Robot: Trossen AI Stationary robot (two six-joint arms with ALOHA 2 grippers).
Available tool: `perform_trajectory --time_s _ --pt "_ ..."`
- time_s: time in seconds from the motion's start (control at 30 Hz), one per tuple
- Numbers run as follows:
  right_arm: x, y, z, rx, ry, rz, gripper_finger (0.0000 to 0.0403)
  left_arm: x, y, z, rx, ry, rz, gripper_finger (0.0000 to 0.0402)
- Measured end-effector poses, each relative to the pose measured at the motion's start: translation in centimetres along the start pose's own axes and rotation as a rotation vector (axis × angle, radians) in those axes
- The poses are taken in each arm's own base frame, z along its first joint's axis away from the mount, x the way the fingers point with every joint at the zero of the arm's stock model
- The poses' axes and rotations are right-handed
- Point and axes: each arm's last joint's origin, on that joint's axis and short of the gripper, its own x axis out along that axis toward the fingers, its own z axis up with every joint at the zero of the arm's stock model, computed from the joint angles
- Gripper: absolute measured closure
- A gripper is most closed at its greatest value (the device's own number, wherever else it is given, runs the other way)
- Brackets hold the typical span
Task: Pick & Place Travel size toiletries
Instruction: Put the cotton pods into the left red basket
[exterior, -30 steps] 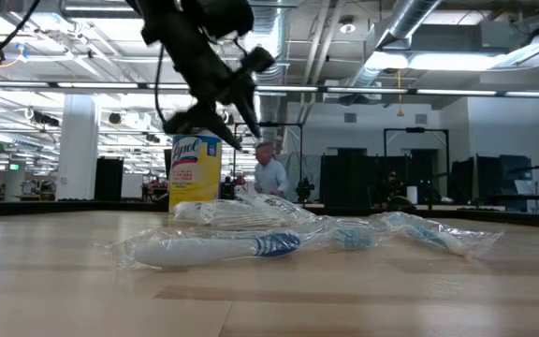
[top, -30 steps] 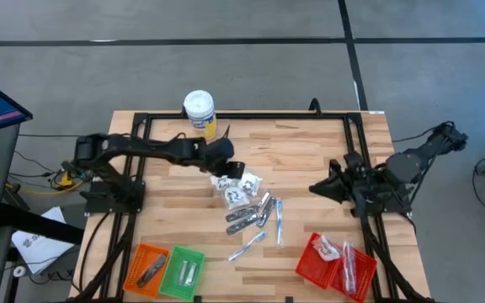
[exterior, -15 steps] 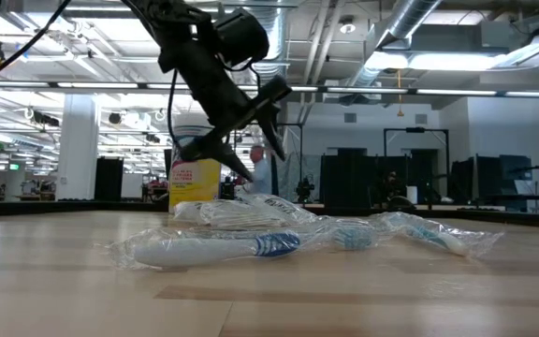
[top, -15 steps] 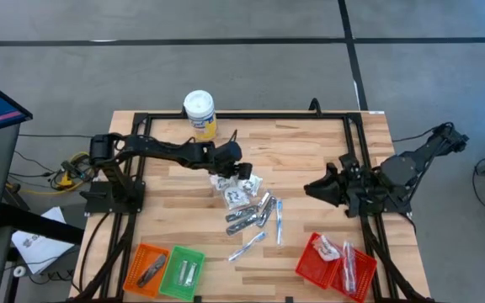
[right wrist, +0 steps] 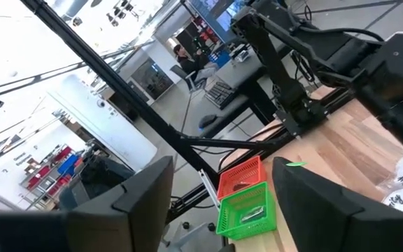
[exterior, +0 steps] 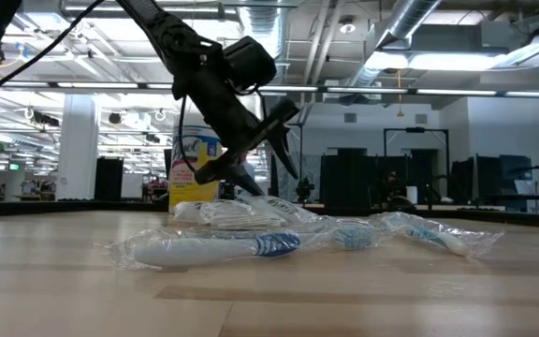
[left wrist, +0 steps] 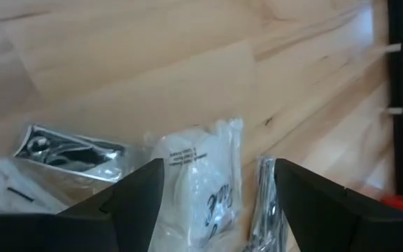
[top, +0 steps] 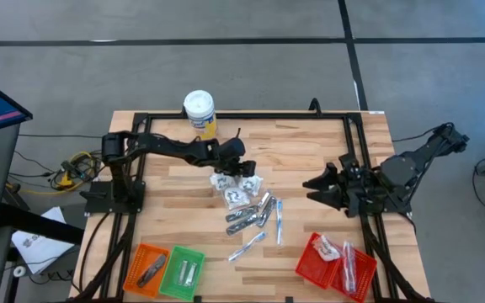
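**Left end effector is hanging open over the sachet pile**

The left end effector (top: 241, 168) is hanging just above the upper end of the toiletries pile (top: 249, 204) in the middle of the worktop (top: 310, 151), with its fingers spread wide and nothing between them. I judge it is being placed this way so that the white sachet (left wrist: 201, 182) is lying between the two fingers, ready for a grasp. The right end effector (top: 314, 185) is waiting at the right side of the frame, well apart from the pile; its fingers are partly spread and holding nothing. The sorted items are lying in the orange basket (top: 147, 267), the green basket (top: 183, 271) and the red basket (top: 335, 263) along the lower edge, probably as places for the picked things.

The high view is giving the whole layout, including the yellow canister (top: 199, 112) at the upper edge. The low view is showing the height of the left end effector (exterior: 251, 154) over the wrapped sticks (exterior: 251, 245), which the high view is hiding. The left wrist view is showing the black print on the sachet
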Motion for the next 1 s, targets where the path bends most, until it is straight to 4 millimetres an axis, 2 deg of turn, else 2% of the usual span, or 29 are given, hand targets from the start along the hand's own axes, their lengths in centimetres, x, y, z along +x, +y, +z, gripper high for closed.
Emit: perform_trajectory --time_s 0.77,1.0 --pt "0.0 0.0 0.0 0.007 0.005 0.003 0.0177 0.6 0.3 0.1 0.08 -0.057 0.041 0.0137" --pt "0.0 0.0 0.0 0.009 0.001 0.004 0.0178 2.3 0.7 -0.1 0.106 -0.02 0.004 0.0137"
